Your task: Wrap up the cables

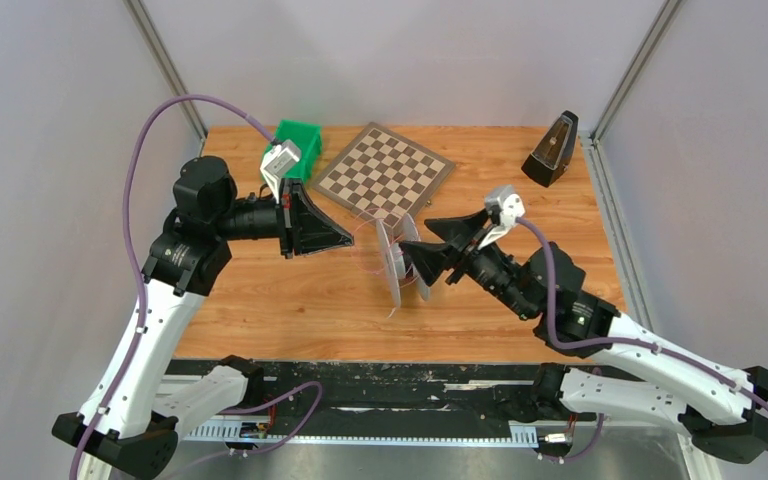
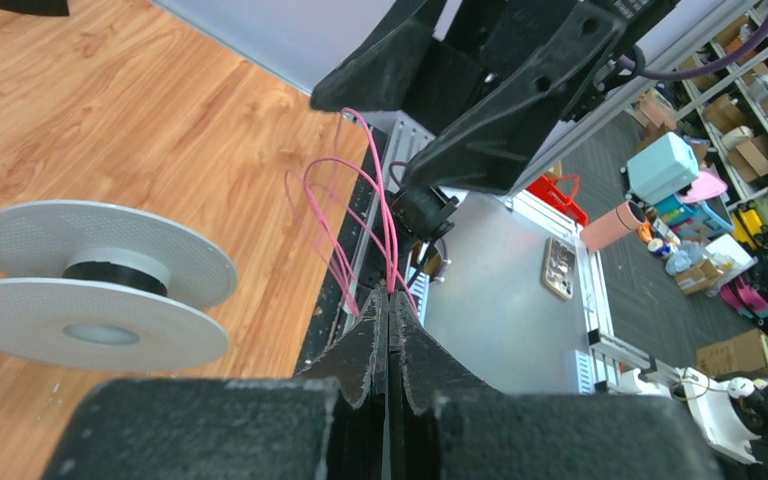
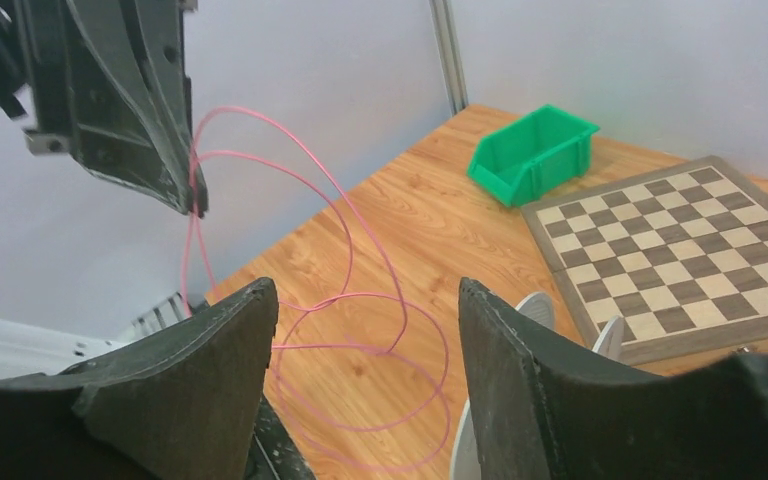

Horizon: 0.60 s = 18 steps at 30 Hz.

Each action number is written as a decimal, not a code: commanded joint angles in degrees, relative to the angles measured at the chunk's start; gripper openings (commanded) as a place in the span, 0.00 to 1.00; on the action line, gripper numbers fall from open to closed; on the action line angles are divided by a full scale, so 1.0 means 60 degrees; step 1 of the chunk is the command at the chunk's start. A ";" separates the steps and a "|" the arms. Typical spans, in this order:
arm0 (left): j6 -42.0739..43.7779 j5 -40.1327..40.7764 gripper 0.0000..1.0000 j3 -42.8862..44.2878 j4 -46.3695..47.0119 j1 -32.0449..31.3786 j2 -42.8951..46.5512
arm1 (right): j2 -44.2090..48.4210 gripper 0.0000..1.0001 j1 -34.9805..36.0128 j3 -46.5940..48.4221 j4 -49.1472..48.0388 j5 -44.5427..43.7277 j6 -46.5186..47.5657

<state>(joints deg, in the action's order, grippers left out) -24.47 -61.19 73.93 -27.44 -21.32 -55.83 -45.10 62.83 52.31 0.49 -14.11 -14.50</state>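
Overhead looks down; opposed wrist views share cable [image 2: 387, 230].

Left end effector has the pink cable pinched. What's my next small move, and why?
Probably bring the open right end effector onto the cable to grip it. The pink cable hangs in loose loops from the shut left end effector, so winding likely needs the right one to grip it.

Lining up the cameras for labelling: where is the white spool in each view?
Top external: white spool at picture centre, standing on edge.
Left wrist: left side.
Right wrist: bottom, right of centre.
Shared landmark: left tool pinching the pink cable.
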 commanded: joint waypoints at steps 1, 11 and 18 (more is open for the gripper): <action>-0.0464 -0.0344 0.00 0.0057 0.0730 -0.0050 0.0024 | -0.0619 0.65 -0.0012 0.0263 -0.0571 0.0466 0.1395; -0.0512 -0.0142 0.00 0.0088 0.0335 -0.0046 -0.0156 | -0.1123 0.15 -0.0003 0.0019 -0.1440 -0.1978 0.1026; -0.0076 0.0433 0.00 0.0306 -0.0658 -0.0042 -0.0342 | -0.1251 0.00 0.0002 -0.0089 -0.1789 -0.2825 0.1294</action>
<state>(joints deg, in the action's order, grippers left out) -26.57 -59.96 74.11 -28.69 -21.37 -58.33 -52.73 62.83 52.29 -6.04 -25.58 -7.70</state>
